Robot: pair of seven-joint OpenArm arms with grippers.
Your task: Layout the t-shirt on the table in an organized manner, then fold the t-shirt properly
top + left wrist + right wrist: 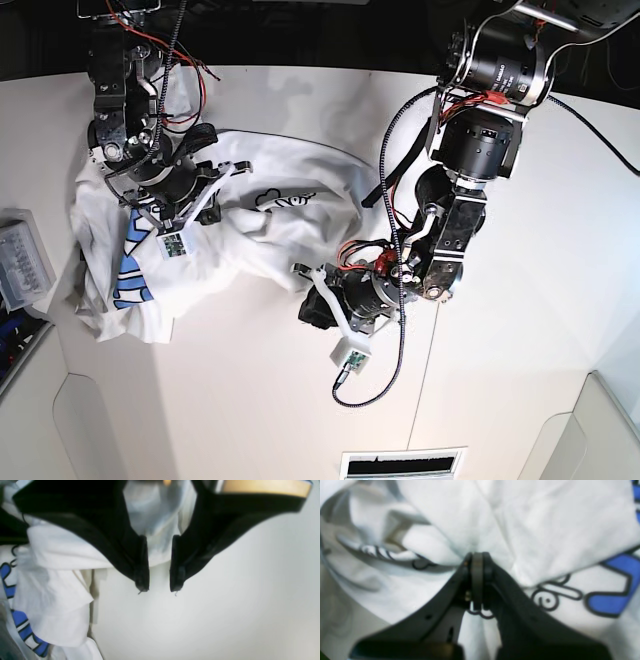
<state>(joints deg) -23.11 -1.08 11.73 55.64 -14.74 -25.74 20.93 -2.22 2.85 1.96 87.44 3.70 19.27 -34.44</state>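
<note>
Left wrist view: the left gripper (160, 590) is hanging over the bare table (225, 605) with its jaws standing apart and nothing between the tips. The t-shirt (57, 580) is lying bunched to the left and behind the jaws, blue lettering showing at the left edge.

Right wrist view: the right gripper (477, 557) is sitting with its jaws pressed together on a pinch of the t-shirt (520, 525). White folds are spreading away from the pinch; blue and black-outlined lettering is showing at the right, and a strip of table (335, 630) at the lower left.

Base view: the t-shirt (260, 240) is lying crumpled on the left half of the table (520, 300), print partly upward, one end trailing toward the near left edge. The right gripper (160, 215) is sitting on the left part of the cloth. The left gripper (312, 300) is lying low at the shirt's right edge. A grey tray (25, 265) is resting at the table's left border.
</note>
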